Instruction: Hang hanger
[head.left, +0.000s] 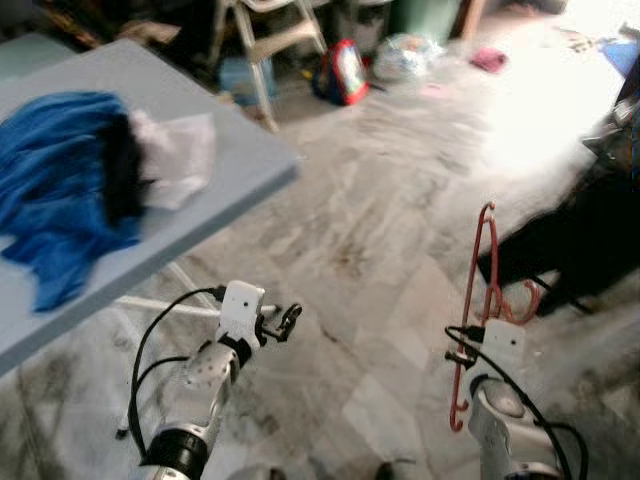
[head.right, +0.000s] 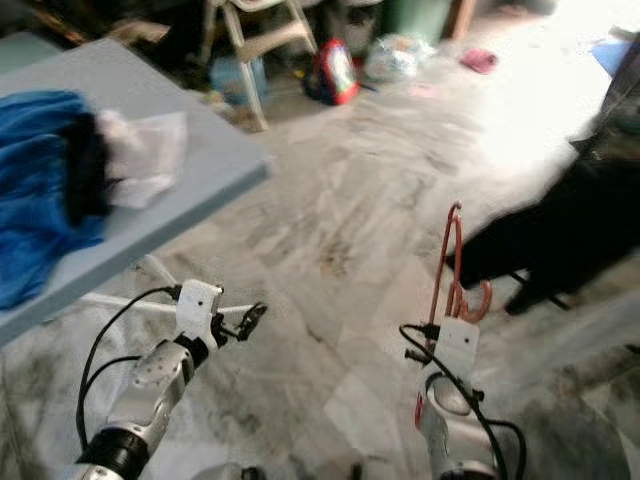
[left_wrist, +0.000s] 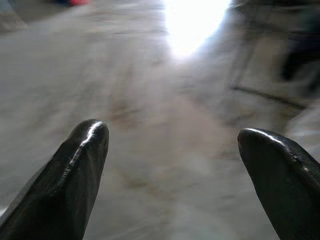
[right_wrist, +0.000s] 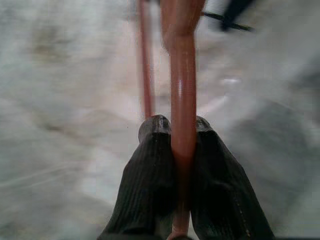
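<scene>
A thin red plastic hanger (head.left: 476, 300) stands upright in front of me on the right, its hook (head.left: 520, 305) curling beside the wrist. My right gripper (right_wrist: 182, 131) is shut on the hanger's bar (right_wrist: 182, 95), which runs up between the two black fingers (right_wrist: 150, 185). My left gripper (head.left: 288, 322) is held out low on the left over the marble floor, open with nothing between its fingertips (left_wrist: 85, 150).
A light blue table (head.left: 240, 170) stands at the left with a blue cloth (head.left: 60, 180) and white cloth (head.left: 180, 155) on it. A white chair (head.left: 265, 45), red bag (head.left: 343, 72) and clutter lie at the back. Something dark (head.left: 590, 240) stands at the right.
</scene>
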